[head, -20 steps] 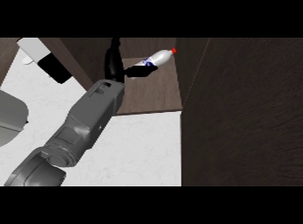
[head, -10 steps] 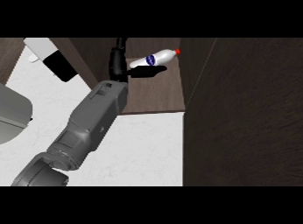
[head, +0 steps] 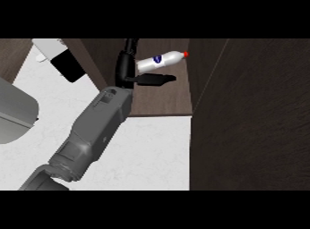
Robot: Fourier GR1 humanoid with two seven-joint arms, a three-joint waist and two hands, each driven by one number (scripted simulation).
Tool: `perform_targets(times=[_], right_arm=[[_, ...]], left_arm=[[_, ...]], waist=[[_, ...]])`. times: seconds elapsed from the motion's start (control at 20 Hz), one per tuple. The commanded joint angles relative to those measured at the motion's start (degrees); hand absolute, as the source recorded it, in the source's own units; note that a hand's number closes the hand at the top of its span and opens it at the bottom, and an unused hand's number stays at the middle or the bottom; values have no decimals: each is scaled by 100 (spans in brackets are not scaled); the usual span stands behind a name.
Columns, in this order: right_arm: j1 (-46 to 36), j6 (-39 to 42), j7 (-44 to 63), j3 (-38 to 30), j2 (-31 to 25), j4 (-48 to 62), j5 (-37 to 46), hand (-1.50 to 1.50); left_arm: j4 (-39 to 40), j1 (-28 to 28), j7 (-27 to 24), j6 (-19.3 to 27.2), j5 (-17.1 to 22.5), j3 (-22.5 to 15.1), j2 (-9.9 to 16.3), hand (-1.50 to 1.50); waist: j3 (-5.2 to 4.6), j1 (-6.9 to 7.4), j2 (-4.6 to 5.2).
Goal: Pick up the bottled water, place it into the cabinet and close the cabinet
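Note:
The bottled water, clear with a blue label and a red cap, lies tilted inside the dark wood cabinet, cap pointing up and right. My left hand is inside the cabinet at the bottle's base. Its fingers rise along the left of the base and its thumb stretches out just below the bottle, so the hand is open beside it. The cabinet door stands open as a broad dark panel on the right. My right hand does not show.
A large grey rounded object sits at the left on the white counter. A white and black item lies at the upper left, beside the cabinet's left wall.
The bottle and hand have stayed nearly in place inside the cabinet. The thumb now reaches further right under the bottle, and the grey object has slid right in the view.

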Motion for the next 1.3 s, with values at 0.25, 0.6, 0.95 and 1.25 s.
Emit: perform_targets(times=[0.25, 0.6, 0.95, 1.25], right_arm=[[-69, -2, -39, -258, -93, 101, -103, -150], [383, -229, 185, 96, -21, -511, 20, -150], [467, -49, 9, 206, -136, -354, 84, -150], [75, -133, 459, -50, -309, -652, 29, -150]], left_arm=[[-1740, 1432, 388, -386, 331, -283, 225, -150], [-3589, 2531, 1047, -281, 549, -912, 124, -150], [-6220, 4169, 1726, 239, 357, -1670, 434, -150], [-8253, 5805, 2155, 508, 74, -2648, 716, -150]], waist=[[-18, 392, -144], [-23, 423, -171], [-19, 334, -128], [-21, 264, -82]])
